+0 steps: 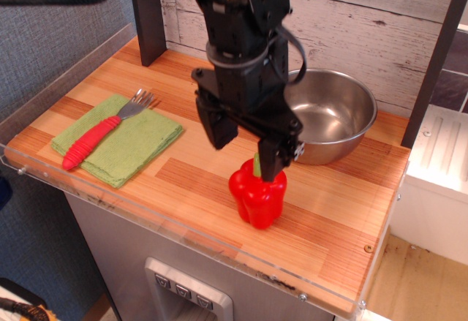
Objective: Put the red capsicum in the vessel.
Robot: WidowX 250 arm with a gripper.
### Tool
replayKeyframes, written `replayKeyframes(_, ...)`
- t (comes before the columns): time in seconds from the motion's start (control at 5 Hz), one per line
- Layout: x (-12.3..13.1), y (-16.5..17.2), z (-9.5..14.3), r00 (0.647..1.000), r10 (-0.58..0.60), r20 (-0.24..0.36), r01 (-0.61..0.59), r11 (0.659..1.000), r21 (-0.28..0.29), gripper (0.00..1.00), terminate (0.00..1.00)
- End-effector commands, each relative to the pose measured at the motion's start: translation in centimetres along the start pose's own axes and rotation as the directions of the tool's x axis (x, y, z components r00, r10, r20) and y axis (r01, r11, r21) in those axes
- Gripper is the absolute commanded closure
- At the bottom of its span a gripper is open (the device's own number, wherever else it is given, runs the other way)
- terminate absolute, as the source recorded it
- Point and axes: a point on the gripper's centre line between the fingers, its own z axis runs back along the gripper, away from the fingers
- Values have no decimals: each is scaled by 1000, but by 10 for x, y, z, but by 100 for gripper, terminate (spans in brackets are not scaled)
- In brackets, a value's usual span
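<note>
Single raised view, probably front-right, angled down onto counter (197, 167).

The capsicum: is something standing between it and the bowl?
Nothing visible does. The capsicum stands on bare wood in front of the bowl; only the open gripper hangs over it.

The claw (241, 149) covers the left rim of the bowl (333, 116) behind it and the right edge of the pepper's (257, 195) stem below its right finger. The arm above runs off the top edge.
</note>
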Motion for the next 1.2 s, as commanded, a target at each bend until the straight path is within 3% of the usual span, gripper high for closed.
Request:
replayKeyframes(0.0, 6, 3, -14, 1000, 10, -11, -11, 1000, -16, 0, 0)
replayKeyframes(0.2, 12, 1, -18, 1000, -1, -8, 0, 1000, -25, 0, 0)
replayKeyframes(0.4, 15, -2, -17, 1000, -11, -2, 11, 1000, -26, 100, 0)
replayKeyframes(1.0, 19, -4, -8, 999, -28, 19, 29, 998, -55, 100, 0)
